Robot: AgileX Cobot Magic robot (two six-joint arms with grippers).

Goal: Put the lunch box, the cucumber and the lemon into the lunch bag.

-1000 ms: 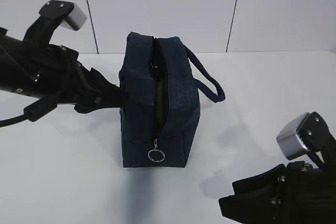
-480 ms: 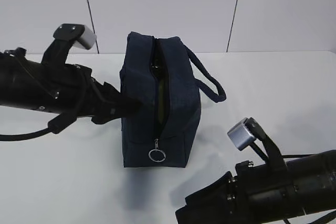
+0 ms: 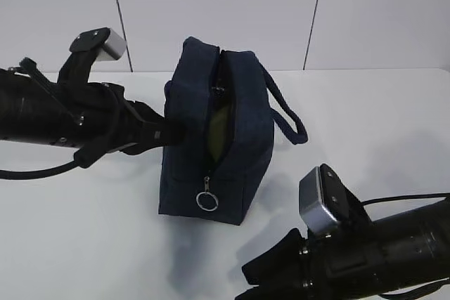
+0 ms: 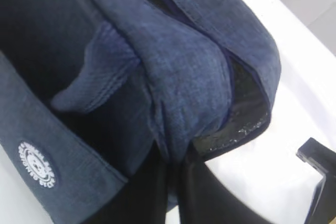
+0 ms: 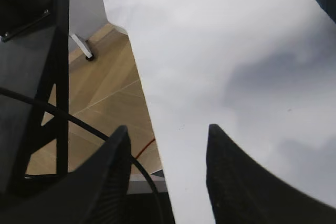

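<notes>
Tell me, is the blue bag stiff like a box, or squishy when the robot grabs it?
Probably squishy: the lunch bag is woven fabric, and it bunches into folds where the left gripper pinches its side. It also leans over, so it likely tips easily. Its strap handle droops in a loop, so that seems floppy too.

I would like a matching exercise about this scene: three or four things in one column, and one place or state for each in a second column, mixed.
Things:
1. left gripper
2. right gripper
3. lunch bag
4. ring pull

States or places:
A. open, holding nothing
B. hanging at the near end of the zipper
C. shut on the bag's fabric
D. unzipped along the top

Pairs: 1-C, 2-A, 3-D, 4-B
</notes>
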